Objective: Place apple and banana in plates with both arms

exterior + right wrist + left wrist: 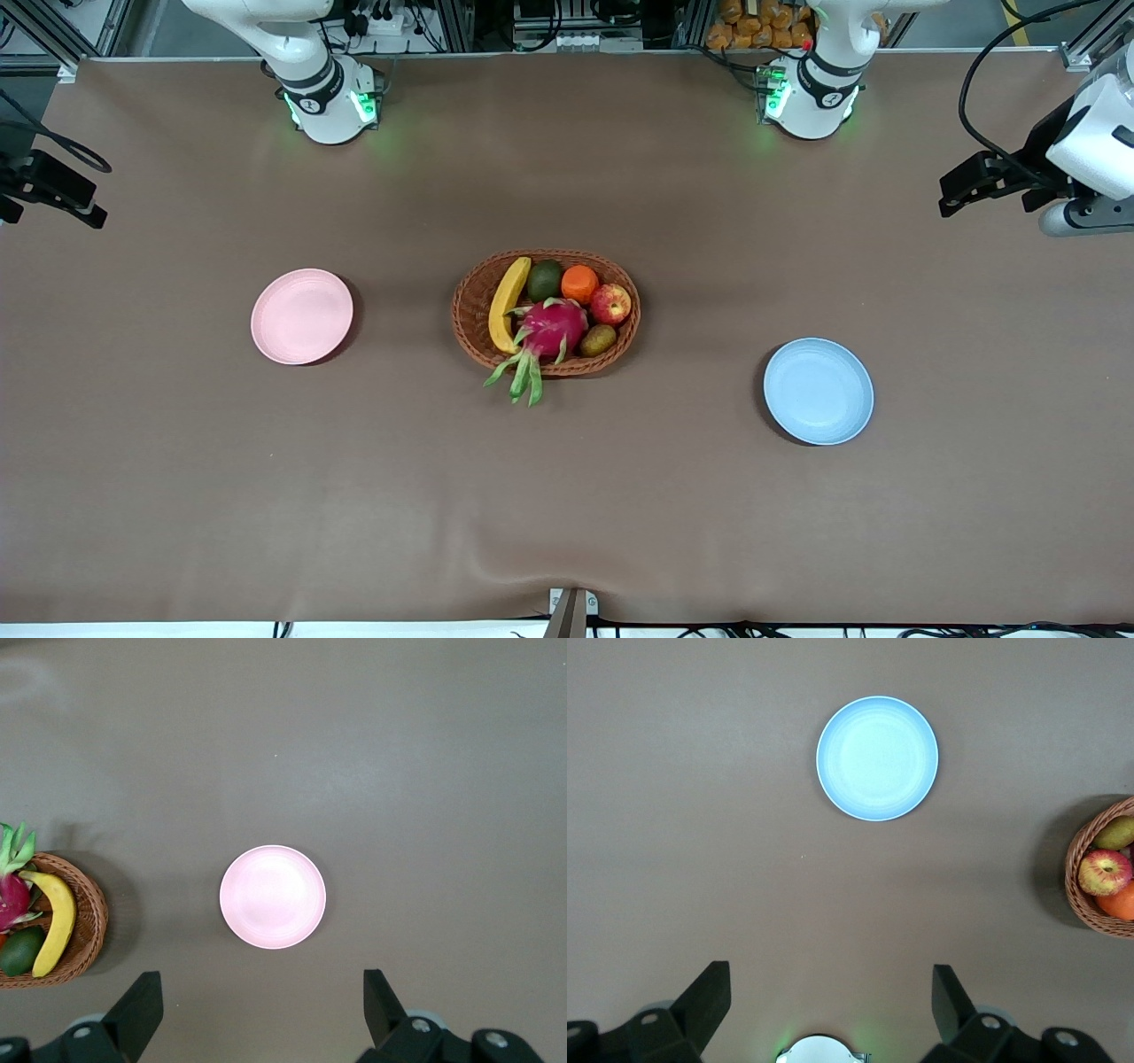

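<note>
1. Plainly, two plates: the pink plate point(301, 316) lies toward the right arm's end; the right gripper point(261, 1014) hangs above it, jaws wide, empty.
2. One banana point(506, 303), stiff and curved, best pinched mid-length, and one apple point(610, 304), smooth and likely to roll, share the basket point(469, 337).
3. The blue plate point(819, 391) sits beneath the left gripper point(831, 1010), equally open and empty.

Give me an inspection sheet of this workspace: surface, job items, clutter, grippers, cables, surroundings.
Surface: brown table, a wrinkle at the edge nearest the front camera.
Job's things: apple and banana in the wicker basket; pink plate and blue plate bare.
Clutter: dragon fruit, orange, two greenish fruits in the basket.
Grippers: left gripper open above blue plate's area; right gripper open above pink plate's.
Cables: along table edges.
Surroundings: metal framing.
</note>
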Robot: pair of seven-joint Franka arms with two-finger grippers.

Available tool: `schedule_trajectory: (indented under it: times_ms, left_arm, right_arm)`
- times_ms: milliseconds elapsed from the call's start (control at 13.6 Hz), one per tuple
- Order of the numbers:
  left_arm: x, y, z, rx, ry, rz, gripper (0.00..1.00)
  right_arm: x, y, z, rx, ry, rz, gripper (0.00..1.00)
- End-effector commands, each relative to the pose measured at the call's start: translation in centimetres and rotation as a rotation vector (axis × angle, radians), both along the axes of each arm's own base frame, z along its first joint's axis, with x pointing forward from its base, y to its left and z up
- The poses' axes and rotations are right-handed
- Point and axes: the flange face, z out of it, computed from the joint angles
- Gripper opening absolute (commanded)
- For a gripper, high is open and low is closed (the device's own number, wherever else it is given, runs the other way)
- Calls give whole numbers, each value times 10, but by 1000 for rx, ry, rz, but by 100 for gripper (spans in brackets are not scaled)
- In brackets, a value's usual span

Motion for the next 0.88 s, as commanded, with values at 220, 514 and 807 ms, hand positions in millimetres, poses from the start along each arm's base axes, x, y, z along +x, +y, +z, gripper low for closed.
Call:
schedule_trajectory:
  times_ms: [220,514,807]
  left_arm:
    - [1,-5,-3,-18,18,-17,100]
    - [1,-6,-3,-25,19,-17,100]
    - [2,-7,-5,-33,24,-18,100]
  right_arm:
    - [1,-2,3,-6,1,3,100]
    - [1,-3,3,-6,1,1,100]
    - [1,-2,3,-4,1,1,100]
